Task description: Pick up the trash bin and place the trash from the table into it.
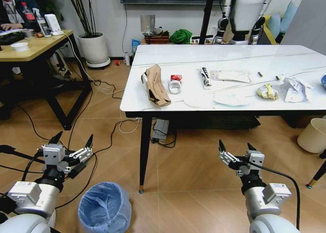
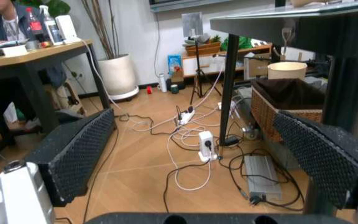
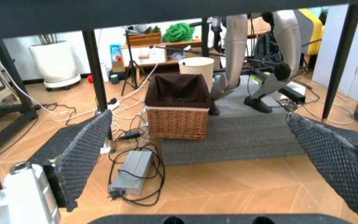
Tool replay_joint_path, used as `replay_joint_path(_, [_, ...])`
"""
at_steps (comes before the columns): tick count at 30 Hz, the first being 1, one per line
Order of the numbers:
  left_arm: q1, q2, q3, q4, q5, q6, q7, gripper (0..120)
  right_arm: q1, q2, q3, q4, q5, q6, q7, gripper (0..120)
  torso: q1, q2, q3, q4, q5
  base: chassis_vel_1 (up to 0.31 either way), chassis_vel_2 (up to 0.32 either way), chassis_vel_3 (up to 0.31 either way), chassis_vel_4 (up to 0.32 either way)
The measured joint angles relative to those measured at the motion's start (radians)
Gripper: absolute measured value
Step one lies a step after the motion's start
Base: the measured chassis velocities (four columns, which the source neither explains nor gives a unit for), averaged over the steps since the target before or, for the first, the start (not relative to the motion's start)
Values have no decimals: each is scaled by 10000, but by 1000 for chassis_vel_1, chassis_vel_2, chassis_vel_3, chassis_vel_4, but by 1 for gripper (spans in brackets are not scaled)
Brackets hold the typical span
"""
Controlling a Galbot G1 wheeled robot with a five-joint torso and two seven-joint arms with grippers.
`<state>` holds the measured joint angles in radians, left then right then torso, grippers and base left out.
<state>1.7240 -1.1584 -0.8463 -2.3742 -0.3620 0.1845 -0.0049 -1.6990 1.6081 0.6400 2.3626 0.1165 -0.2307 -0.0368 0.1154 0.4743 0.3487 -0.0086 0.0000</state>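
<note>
Trash bin (image 1: pixel 105 208): on floor by your left gripper (image 1: pixel 71 141), cut off at frame bottom. Trash (image 1: pixel 157 85): scattered across worktop (image 1: pixel 219 53), far-right pieces cropped. Right gripper (image 1: pixel 237 147): low, spread wide; left likewise, both empty.

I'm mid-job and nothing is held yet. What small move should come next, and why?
Probably lower the left gripper toward the bin. The bin stands on the floor beside the left arm, both grippers are open and holding nothing, and the trash lies on the table. The right gripper hangs low, farther from the bin.
</note>
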Motion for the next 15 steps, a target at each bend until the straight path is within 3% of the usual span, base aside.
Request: replay_joint_path(15, [217,-98,-29,-9,178,-11,-1,100,34,0,-20,-95,-46,52,-9,100,-227,-614,-389,0,0,0,0,0,0])
